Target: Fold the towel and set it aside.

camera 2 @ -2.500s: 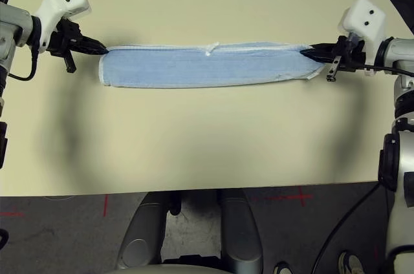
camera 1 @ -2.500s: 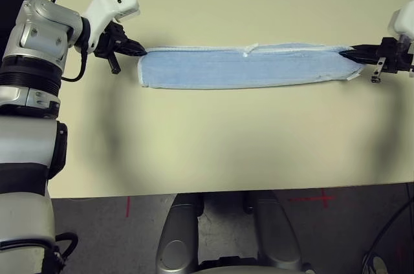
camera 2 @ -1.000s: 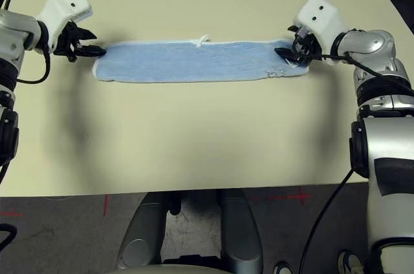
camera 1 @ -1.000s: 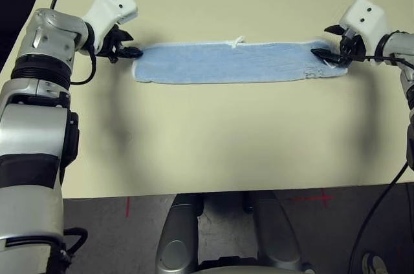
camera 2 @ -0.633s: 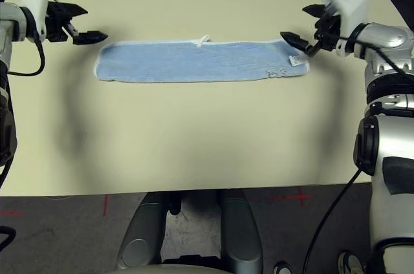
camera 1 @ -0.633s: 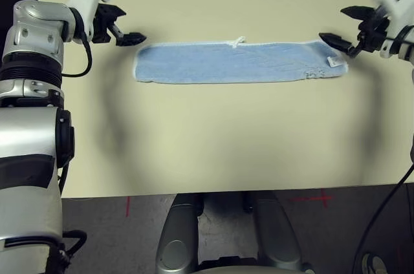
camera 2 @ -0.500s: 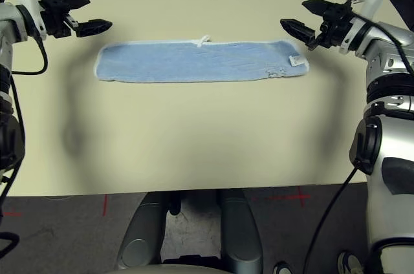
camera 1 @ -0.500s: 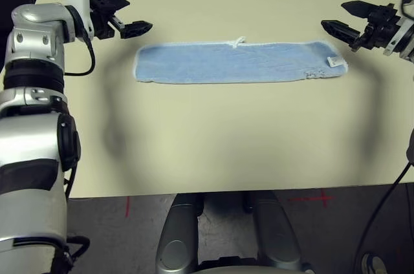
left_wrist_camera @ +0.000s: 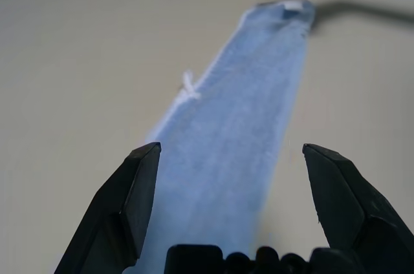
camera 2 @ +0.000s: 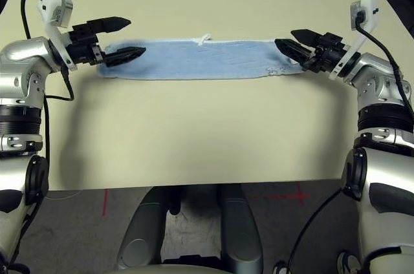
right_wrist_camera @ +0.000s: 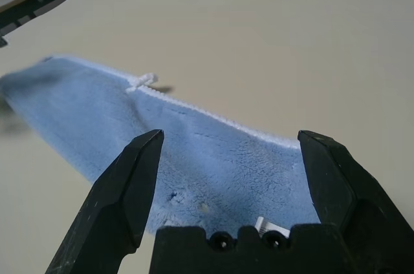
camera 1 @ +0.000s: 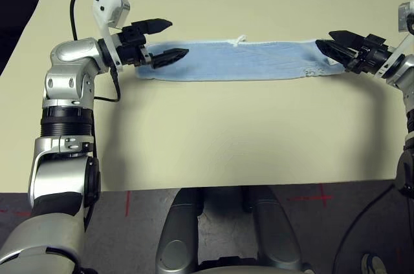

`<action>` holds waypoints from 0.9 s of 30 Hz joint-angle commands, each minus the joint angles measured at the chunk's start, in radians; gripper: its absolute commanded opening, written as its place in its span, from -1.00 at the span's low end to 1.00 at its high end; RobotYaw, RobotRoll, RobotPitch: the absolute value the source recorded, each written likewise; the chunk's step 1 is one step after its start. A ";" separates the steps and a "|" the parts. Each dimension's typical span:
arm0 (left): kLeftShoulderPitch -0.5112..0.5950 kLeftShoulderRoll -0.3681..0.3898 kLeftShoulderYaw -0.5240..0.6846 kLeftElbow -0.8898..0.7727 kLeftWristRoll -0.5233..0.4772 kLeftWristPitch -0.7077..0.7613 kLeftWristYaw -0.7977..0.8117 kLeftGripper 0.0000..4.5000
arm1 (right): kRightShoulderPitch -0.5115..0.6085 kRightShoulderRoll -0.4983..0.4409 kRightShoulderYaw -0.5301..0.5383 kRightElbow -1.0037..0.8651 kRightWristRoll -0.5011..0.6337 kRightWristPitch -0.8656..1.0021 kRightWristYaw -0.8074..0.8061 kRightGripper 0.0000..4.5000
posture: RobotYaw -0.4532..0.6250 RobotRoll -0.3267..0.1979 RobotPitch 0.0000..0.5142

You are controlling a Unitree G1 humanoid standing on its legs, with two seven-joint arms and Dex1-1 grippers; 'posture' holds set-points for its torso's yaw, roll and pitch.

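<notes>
Tabletop, one, pale and broad, seen through my head cameras (camera 1: 226,132). Towel, one, light blue terry with white edging, laid as a long flat strip across the far half of the tabletop, its ends pointing to nine and three o'clock (camera 1: 239,62). Left gripper, one, over the towel's nine o'clock end, fingers spread wide, holding nothing (camera 1: 171,40). Right gripper, one, at the three o'clock end, likewise wide and empty (camera 2: 291,42). White loop, one, at twelve o'clock on the towel's far edge (camera 1: 239,40). White tag, one, small, at the three o'clock end (right_wrist_camera: 270,227). Handling, as I judge it: light, limp, grippy of nap, nothing to break; it should bend wherever I lift it and sag between two holds, and a careless drag could ruck it or let layers slip apart. Best purchase, I would say, is at a short end, all layers pinched together near the corners, tag included; the loop alone would pull the edge out of line. From here I would carry one end over towards the other, keeping it low, then press the fold and set the bundle aside.
</notes>
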 commanded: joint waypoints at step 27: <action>0.075 0.043 -0.051 -0.049 0.008 0.038 0.014 0.99 | 0.043 -0.083 -0.194 -0.174 0.301 0.756 -0.176 1.00 | -0.18 0.25 0.23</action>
